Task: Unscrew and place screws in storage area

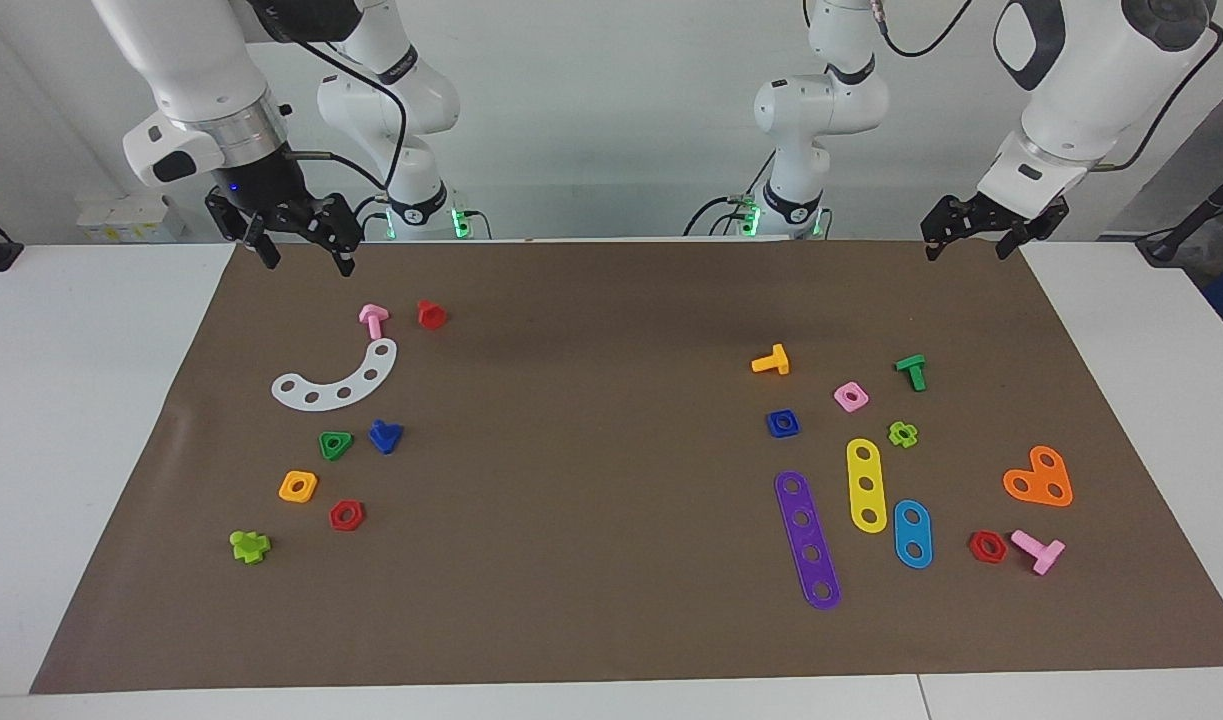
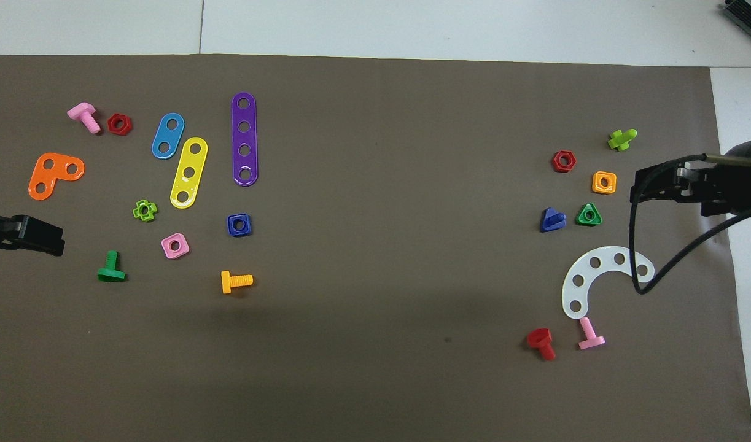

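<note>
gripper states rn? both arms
Left gripper: open, holding nothing, up over the mat's edge by the robots.
Right gripper: open, holding nothing, up over the mat above the right-hand group of parts.

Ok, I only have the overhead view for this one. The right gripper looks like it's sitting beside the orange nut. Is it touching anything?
Observer: No. The facing view shows the right gripper hanging in the air above the mat, touching nothing.
Operator: Is it open?
Observer: Yes, open and empty.
Operator: And the left gripper? I see only a black tip at the edge.
Observer: The left gripper hangs in the air too, open, holding nothing.
</note>
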`<action>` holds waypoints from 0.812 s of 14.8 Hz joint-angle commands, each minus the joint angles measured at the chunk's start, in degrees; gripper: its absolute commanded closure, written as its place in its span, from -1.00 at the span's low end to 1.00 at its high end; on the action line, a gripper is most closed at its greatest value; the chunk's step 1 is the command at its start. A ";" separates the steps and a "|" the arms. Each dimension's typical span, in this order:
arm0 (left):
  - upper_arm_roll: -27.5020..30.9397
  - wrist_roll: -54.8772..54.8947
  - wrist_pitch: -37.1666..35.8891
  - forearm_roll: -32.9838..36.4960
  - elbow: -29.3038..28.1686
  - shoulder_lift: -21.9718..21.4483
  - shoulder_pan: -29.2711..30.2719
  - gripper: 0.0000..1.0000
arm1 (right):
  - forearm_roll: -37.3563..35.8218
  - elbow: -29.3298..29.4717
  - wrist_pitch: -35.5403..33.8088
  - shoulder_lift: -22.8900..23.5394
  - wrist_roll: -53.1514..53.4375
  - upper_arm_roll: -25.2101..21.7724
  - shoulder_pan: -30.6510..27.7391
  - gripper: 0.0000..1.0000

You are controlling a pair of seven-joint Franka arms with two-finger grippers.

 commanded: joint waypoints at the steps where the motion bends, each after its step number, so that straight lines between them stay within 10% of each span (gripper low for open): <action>1: 0.22 0.09 1.92 -2.86 -1.65 -1.26 0.73 -1.00 | -1.90 -2.19 0.28 -1.81 -2.44 0.13 -0.26 -0.99; 12: 0.49 -0.26 2.09 -3.83 -2.18 -1.52 0.73 -1.00 | -1.47 -2.99 0.37 -2.16 -2.44 0.30 -0.52 -0.99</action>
